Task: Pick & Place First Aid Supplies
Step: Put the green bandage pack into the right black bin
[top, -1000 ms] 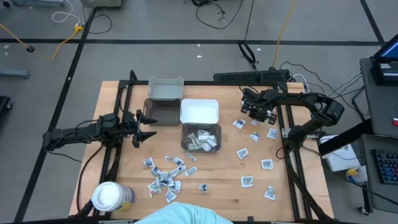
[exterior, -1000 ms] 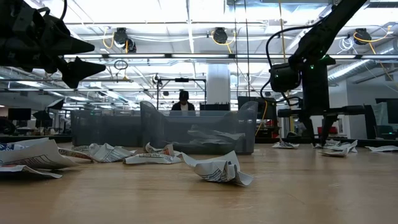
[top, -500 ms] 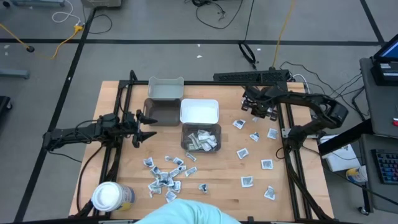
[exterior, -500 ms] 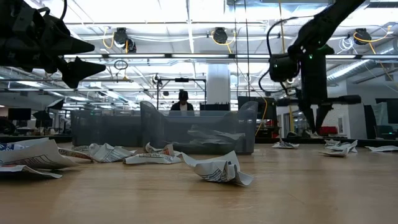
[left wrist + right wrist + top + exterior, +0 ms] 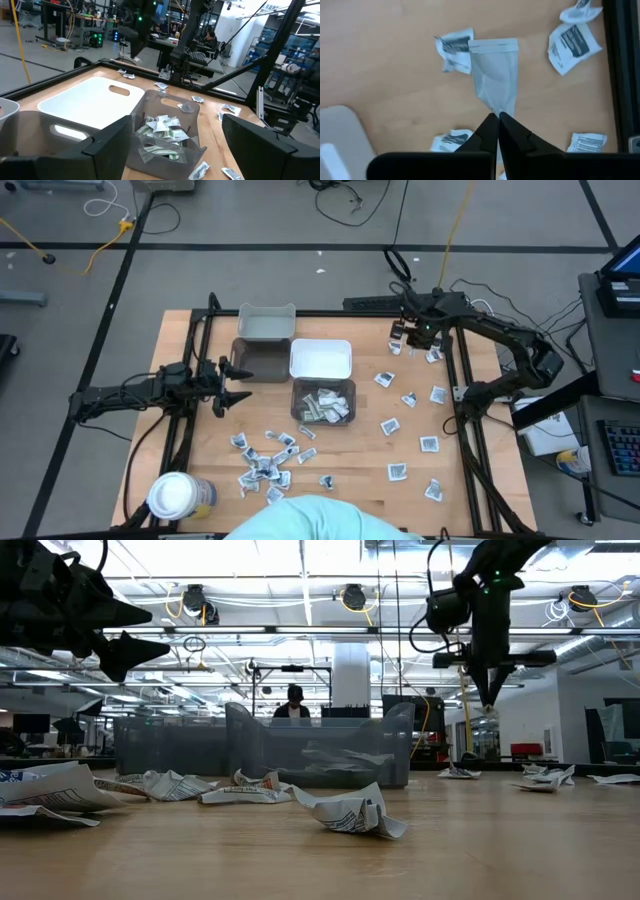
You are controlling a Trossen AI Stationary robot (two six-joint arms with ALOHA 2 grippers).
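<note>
Wooden table (image 5: 350, 460), packet (image 5: 495, 80) pinched in right gripper (image 5: 498, 120)

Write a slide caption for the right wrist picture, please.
Right gripper shut on a pale strip packet, lifted above the wooden table and scattered printed packets.

The wooden table (image 5: 360, 455) carries three grey bins (image 5: 322, 402) and one white bin (image 5: 320, 360), a white-lidded jar (image 5: 172, 496), and scattered paper packets (image 5: 262, 464).
</note>
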